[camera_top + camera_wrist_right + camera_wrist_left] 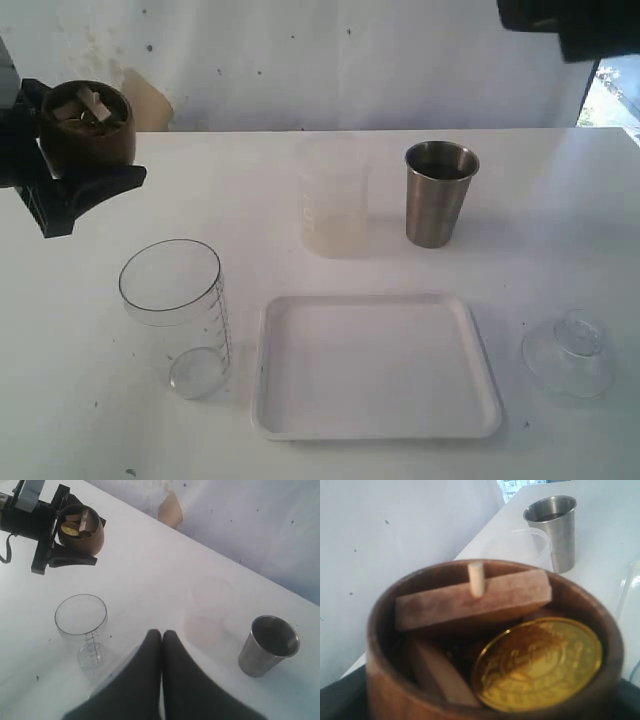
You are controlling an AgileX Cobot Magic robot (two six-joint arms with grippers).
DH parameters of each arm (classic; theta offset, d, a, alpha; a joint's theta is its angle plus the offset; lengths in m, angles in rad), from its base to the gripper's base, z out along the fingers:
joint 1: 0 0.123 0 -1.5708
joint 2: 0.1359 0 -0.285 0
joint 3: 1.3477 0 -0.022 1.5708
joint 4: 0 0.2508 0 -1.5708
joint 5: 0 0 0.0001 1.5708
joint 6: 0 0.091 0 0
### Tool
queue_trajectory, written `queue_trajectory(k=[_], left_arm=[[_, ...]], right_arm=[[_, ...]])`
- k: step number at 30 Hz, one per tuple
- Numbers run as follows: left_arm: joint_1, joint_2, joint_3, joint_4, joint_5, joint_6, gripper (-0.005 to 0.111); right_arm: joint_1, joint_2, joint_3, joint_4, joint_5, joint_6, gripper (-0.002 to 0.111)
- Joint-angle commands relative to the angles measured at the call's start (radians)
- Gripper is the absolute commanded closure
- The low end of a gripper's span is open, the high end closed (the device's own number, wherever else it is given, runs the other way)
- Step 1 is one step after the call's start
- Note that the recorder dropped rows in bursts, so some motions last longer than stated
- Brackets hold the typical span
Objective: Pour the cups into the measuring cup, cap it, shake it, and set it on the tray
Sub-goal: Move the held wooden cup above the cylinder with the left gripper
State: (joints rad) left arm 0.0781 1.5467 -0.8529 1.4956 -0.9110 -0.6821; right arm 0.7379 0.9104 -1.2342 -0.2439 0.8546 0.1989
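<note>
My left gripper [70,165] is shut on the brown wooden cup [86,125], held in the air at the far left, above and behind the measuring cup [177,315]. The wooden cup [490,645] holds wooden blocks, a peg and a gold coin [537,662]. The clear measuring cup [82,627] stands upright and uncapped, left of the white tray [375,365]. Behind the tray stands the steel tumbler [438,193]. My right gripper [161,632] is shut on nothing, high above the table; its arm [575,22] shows at the top right.
A frosted plastic cup [333,197] stands left of the steel tumbler [267,645]. A clear domed lid [568,352] lies right of the tray. A white backdrop closes the table's far edge.
</note>
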Motion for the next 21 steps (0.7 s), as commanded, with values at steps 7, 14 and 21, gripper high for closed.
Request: queue_trajectory(k=[7, 14, 21], left_arm=[[-0.01, 0.061, 0.003, -0.071, -0.047, 0.235, 0.107], [-0.036, 0.069, 0.003, -0.109, -0.126, 0.46, 0.107], [-0.138, 0.07, 0.003, -0.192, 0.024, 0.601, 0.107]], right_arm=[[-0.002, -0.144, 0.15, -0.177, -0.083, 0.147, 0.108], [-0.002, -0.151, 0.178, -0.186, -0.089, 0.147, 0.108], [-0.002, -0.153, 0.178, -0.27, -0.058, 0.217, 0.108]])
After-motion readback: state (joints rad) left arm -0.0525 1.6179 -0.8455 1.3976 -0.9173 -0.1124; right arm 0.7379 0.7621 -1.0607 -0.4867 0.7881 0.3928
